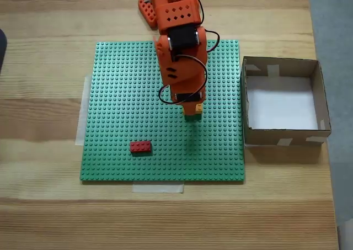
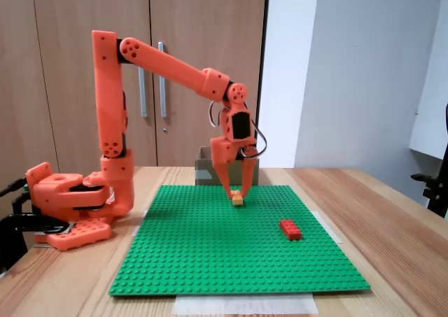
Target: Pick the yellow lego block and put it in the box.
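The yellow lego block (image 2: 237, 199) sits at the tips of my gripper (image 2: 236, 189), low over the green baseplate (image 2: 210, 261) near its far middle. The fingers stand on both sides of the block and are shut on it. I cannot tell whether the block rests on the studs or hangs just above them. In the top-down fixed view only a corner of the yellow lego block (image 1: 197, 107) shows under the gripper (image 1: 193, 111). The box (image 1: 276, 134), brown cardboard with a white bottom, stands off the plate's right edge; in the side-on fixed view the box (image 2: 203, 171) is behind the arm.
A red brick (image 1: 140, 147) lies on the green baseplate (image 1: 121, 95) toward its front left; the red brick (image 2: 290, 229) is right of the gripper in the side-on fixed view. The orange arm base (image 2: 70, 198) stands on the wooden table behind the plate.
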Action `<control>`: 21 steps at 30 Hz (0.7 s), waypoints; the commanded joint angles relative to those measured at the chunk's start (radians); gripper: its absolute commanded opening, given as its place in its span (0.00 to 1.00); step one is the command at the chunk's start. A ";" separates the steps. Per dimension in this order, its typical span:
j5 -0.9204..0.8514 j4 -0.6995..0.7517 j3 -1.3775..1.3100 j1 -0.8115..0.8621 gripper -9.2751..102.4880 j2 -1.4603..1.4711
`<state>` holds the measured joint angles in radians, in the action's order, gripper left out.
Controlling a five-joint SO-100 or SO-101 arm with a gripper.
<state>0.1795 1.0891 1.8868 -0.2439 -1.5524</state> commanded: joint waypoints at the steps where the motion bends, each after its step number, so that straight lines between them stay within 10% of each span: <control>1: -0.002 0.015 -0.021 -0.002 0.08 -0.057; 21: -0.083 0.075 -0.026 0.000 0.27 -0.084</control>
<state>0.0951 1.1520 1.8868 -0.2439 -1.5815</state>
